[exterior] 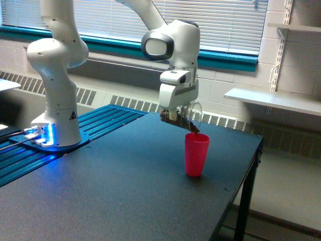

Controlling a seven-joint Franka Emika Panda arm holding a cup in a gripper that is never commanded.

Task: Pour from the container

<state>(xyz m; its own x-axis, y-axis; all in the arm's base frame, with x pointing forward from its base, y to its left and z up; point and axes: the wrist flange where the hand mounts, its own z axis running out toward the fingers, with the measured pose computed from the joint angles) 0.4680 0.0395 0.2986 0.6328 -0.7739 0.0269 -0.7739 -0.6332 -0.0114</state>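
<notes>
Hanging over the dark table [125,191], the white arm's pincer [175,113] is closed around the container [186,118], a small clear cup gripped at its base end. The container is tipped far over, its thin rim pointing down and toward the exterior view's right, directly above the mouth of the pink cup [196,154]. Brown material [176,118] lies along the lower wall of the container, and a dark clump of it sits right at the pink cup's rim; whether the two rims touch I cannot tell. The pink cup stands upright on the table, toward the far right corner. On the exterior view's left, the arm's base [55,131] stands on a blue ribbed platform [100,125], a blue light glowing at its foot.
</notes>
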